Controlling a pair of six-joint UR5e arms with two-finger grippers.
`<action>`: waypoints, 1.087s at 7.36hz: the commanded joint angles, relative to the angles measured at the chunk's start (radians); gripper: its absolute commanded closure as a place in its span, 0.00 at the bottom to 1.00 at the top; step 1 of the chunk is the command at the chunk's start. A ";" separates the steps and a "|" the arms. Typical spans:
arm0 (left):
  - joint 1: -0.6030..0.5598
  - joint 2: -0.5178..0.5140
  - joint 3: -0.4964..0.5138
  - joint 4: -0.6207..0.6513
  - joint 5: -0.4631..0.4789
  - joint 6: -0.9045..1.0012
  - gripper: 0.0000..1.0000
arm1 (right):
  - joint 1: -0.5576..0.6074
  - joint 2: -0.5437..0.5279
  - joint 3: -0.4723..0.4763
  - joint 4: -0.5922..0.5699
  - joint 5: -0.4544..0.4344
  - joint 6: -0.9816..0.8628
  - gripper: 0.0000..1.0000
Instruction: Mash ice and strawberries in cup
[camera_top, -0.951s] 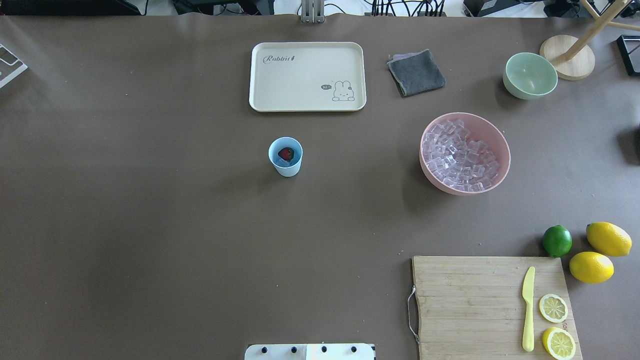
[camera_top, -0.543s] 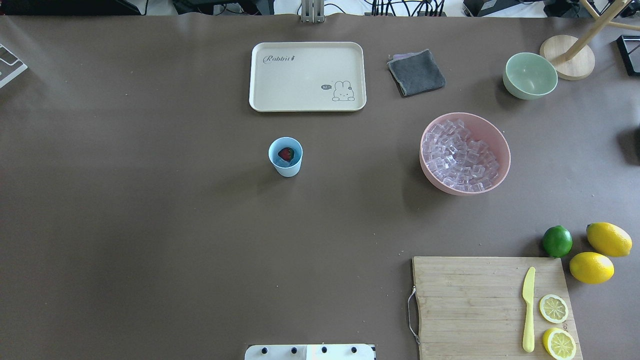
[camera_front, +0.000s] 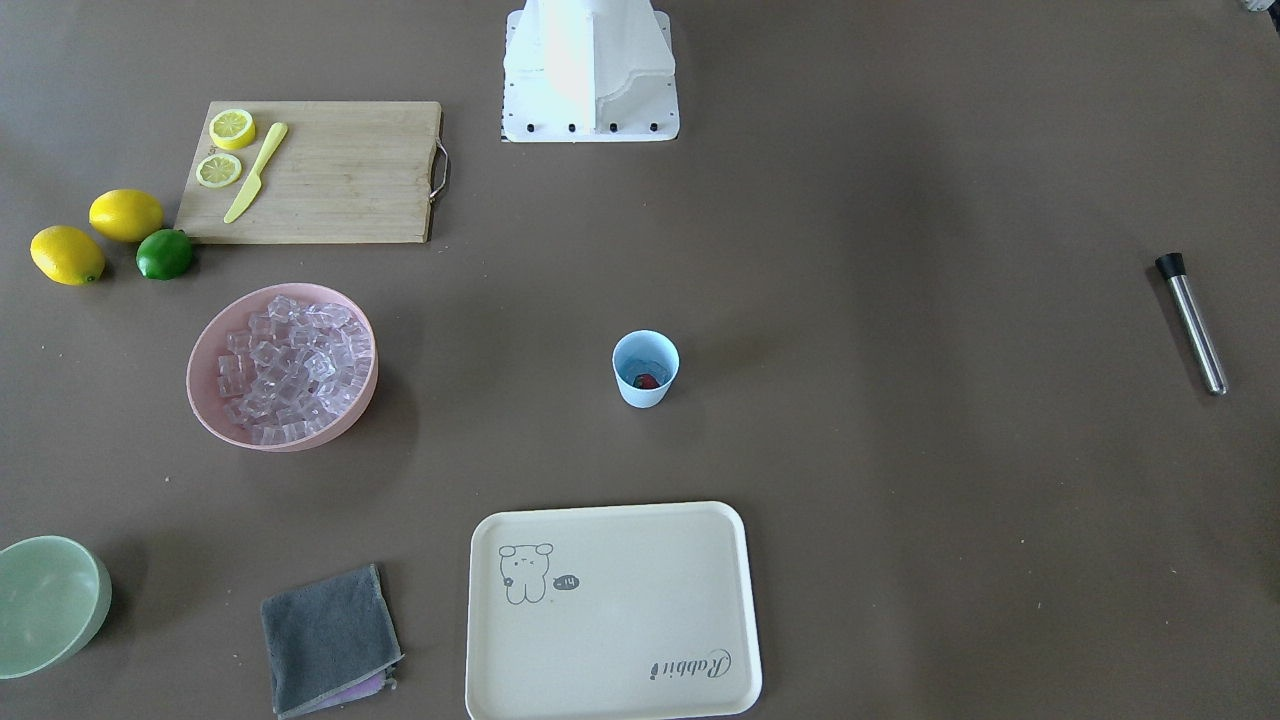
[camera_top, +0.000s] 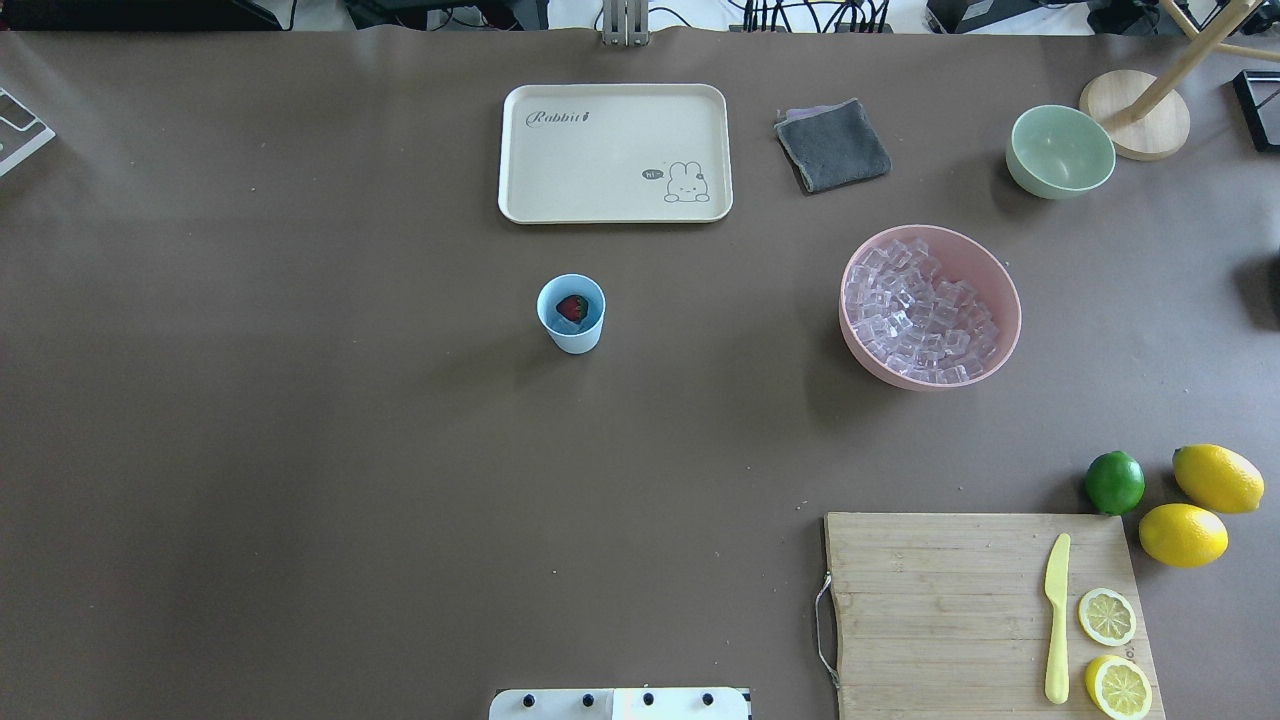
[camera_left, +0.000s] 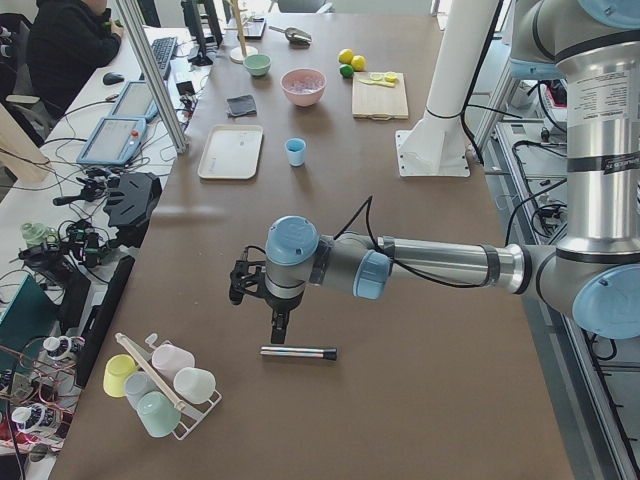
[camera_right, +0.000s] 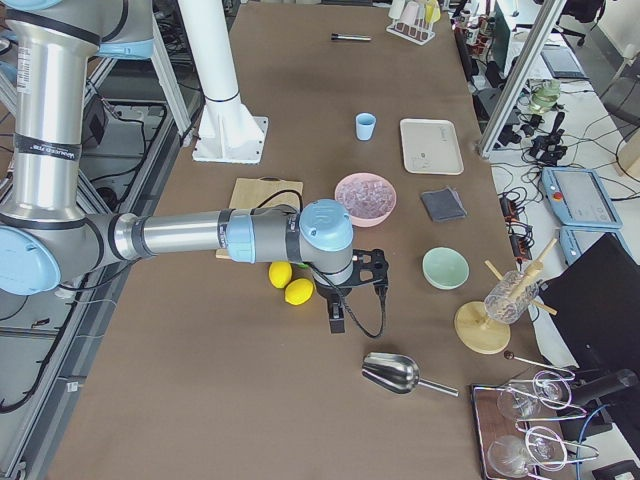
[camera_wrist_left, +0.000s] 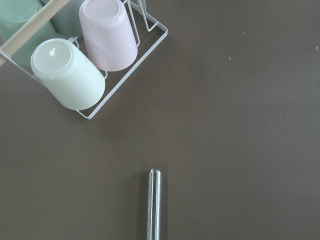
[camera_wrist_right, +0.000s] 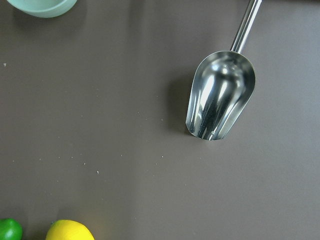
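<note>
Found steel rod (camera_wrist_left: 154, 205) at 6 o'clock in left wrist view, long axis 12-to-6, just under left gripper (camera_left: 278, 334), well apart from right gripper (camera_right: 337, 322); cannot tell either's jaw opening, both holding nothing; spotted strawberry (camera_top: 571, 308) in cup (camera_top: 578, 343) mid-table, ice (camera_top: 920, 312) in pink bowl (camera_top: 980, 262) at cup's 3 o'clock overhead.

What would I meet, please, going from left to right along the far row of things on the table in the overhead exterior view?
cream tray → grey cloth → pale green bowl → round wooden base
</note>
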 joint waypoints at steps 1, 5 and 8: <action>0.005 0.001 -0.016 0.082 -0.002 0.025 0.01 | -0.001 0.004 -0.001 -0.001 -0.002 0.001 0.00; 0.014 -0.102 -0.030 0.271 0.004 0.128 0.01 | -0.001 -0.005 -0.006 -0.001 -0.002 0.003 0.00; 0.014 -0.094 -0.021 0.271 0.004 0.131 0.01 | -0.001 -0.005 -0.006 -0.001 -0.002 0.001 0.00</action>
